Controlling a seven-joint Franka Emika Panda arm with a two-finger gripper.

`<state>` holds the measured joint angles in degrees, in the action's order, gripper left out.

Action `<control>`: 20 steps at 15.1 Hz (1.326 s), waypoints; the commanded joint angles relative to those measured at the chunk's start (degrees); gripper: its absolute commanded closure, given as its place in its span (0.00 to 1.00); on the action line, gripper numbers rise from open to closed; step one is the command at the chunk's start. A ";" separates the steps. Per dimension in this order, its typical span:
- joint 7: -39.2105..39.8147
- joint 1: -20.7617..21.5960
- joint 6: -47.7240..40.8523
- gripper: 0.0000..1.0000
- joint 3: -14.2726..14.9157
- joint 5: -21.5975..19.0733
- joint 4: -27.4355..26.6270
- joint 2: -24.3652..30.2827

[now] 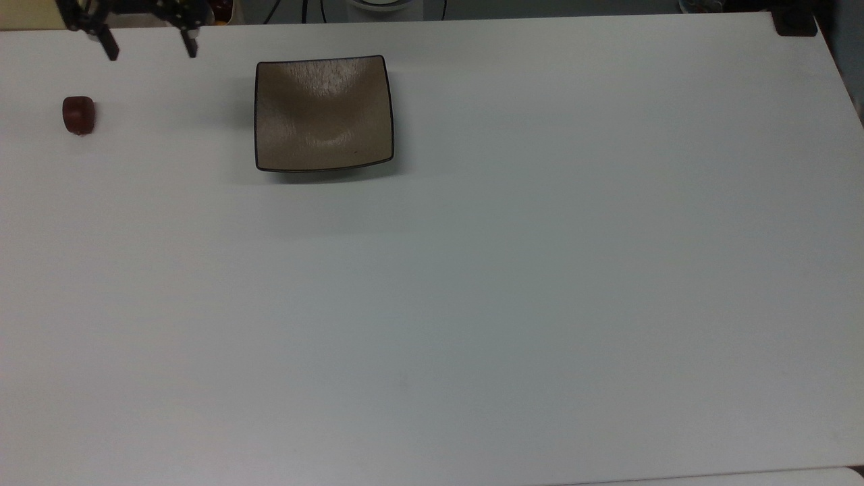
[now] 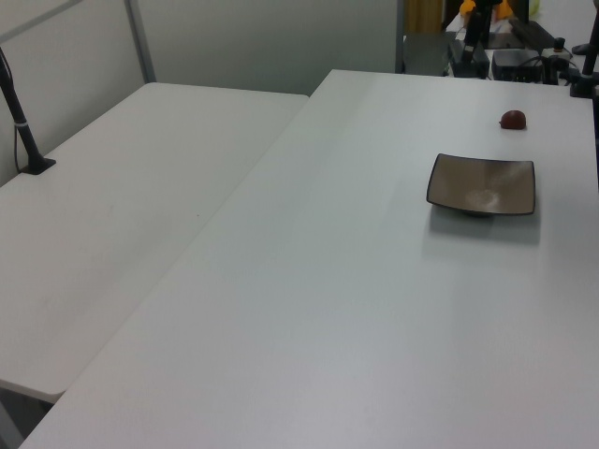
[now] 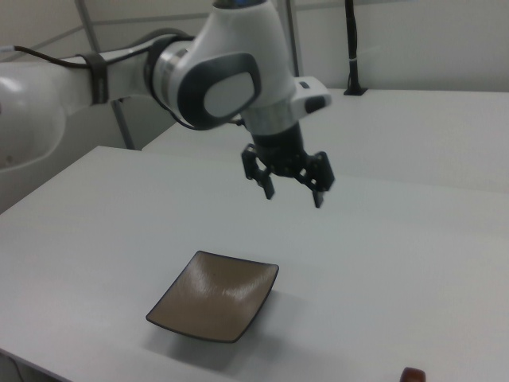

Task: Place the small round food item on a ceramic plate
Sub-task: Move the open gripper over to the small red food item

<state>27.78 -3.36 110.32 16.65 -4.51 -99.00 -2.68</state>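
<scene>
gripper [image 1: 150,50] spread wide and empty by the top view's far table [image 1: 540,304] edge, between food item [image 1: 78,115] and plate [image 1: 323,113], well apart.

Top view looks straight down; left and right views face opposite table [image 1: 513,283] ends, sharing the plate [image 2: 482,184].

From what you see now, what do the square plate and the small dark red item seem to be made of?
Ceramic plate: likely glazed ceramic; tan sheen, crackled texture, thin dark rim.
Small round food item: material unclear; reddish-brown, faintly glossy, rounded.
</scene>
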 commanded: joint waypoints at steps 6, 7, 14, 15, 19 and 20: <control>9.39 -3.32 6.57 0.00 4.61 0.82 -1.01 -6.63; 10.79 -3.67 7.01 0.00 4.88 0.99 -1.19 -7.33; 14.67 -4.81 10.53 0.00 7.07 6.26 -3.82 -10.67; 15.11 -5.08 10.88 0.00 7.16 7.05 -3.91 -11.11; 16.96 -6.83 15.96 0.00 7.16 7.59 -6.81 -13.31; 17.13 -7.01 16.94 0.00 7.16 7.59 -7.16 -13.75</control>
<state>43.07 -9.91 123.09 23.28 2.43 -103.81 -15.60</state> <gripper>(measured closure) 0.000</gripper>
